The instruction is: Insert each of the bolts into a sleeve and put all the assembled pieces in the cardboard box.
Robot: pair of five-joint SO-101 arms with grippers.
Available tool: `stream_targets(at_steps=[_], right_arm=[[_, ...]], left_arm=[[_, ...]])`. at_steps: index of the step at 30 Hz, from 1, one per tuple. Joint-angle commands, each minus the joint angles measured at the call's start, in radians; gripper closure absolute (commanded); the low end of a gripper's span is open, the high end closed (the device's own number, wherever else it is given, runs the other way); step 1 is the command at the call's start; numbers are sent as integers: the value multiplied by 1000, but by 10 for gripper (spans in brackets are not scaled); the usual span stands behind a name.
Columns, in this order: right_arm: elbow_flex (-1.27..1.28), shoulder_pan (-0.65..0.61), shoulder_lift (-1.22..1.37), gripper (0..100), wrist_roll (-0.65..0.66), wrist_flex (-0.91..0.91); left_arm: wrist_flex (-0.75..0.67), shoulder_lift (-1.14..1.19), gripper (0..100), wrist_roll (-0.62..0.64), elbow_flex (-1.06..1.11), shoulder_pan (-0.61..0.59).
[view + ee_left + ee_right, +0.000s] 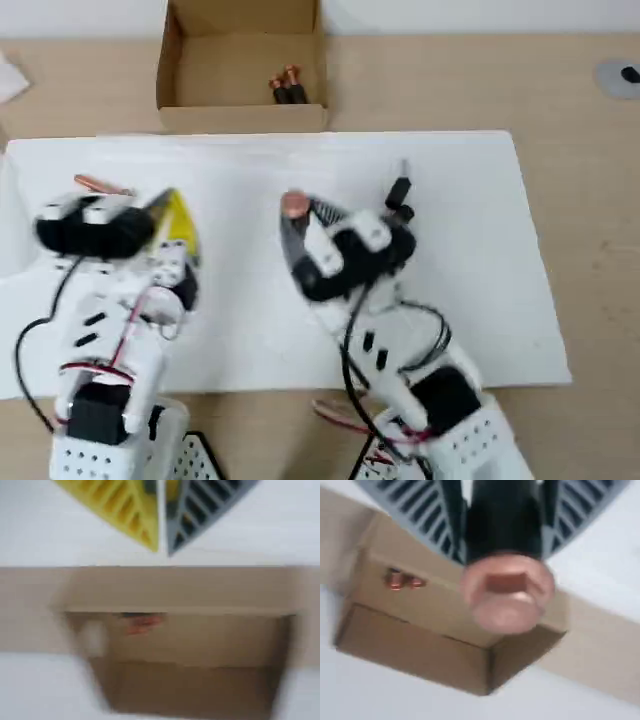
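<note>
My right gripper is shut on an assembled piece: a black sleeve with a copper bolt head sticking out toward the box. It hangs over the white mat, short of the cardboard box. Two assembled pieces lie in the box's near right corner, also seen as assembled pieces in the right wrist view. My left gripper is shut with nothing in it, its yellow finger over the mat's left part. A loose copper bolt lies beside the left arm. A black sleeve sits right of the right gripper.
The white mat covers most of the wooden table. The box stands just beyond the mat's far edge, its near wall facing both grippers. A grey round object lies at the far right.
</note>
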Motion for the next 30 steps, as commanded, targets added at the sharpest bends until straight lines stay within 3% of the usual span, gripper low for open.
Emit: stream_targets(at_steps=[1,5,9,15,18,30], right_arm=[[-358,51,344,988,3,-41],[-665,58,648,988,28,2],[-918,61,937,988,81,57],[-1288,130,1406,988,175,57],[-1506,171,1626,988,183,52],[-2324,237,2350,987,186,95]], left_arm=[[117,28,966,-71,-51,-84],[229,114,952,-150,-64,-138],[222,197,952,-147,-77,-203],[219,331,998,-133,-81,-206],[204,366,997,-74,-83,-210],[204,383,997,-78,-74,-210]])
